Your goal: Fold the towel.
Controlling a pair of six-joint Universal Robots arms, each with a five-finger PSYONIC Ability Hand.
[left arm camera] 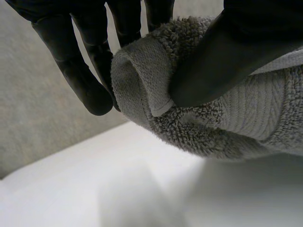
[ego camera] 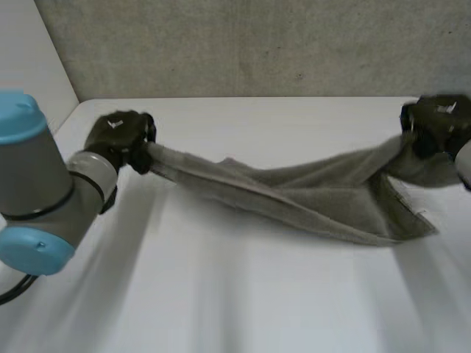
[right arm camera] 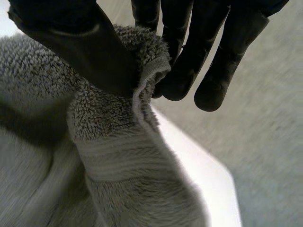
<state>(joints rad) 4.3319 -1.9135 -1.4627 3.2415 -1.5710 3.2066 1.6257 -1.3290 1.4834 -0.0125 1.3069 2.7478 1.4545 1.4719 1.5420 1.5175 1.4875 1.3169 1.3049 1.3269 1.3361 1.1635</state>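
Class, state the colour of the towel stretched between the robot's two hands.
The towel is grey, clearest in the right wrist view.

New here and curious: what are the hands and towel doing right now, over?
Left hand pinching one end of the towel. Right hand pinching the other end. Stretched between them, middle sagging toward the table. Nothing in the way.

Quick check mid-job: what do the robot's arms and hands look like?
The left arm is a thick grey cylinder with rounded light-blue caps. The left hand and right hand are matte black, with smooth, round-tipped fingers, and each carries a small white mark on its back.
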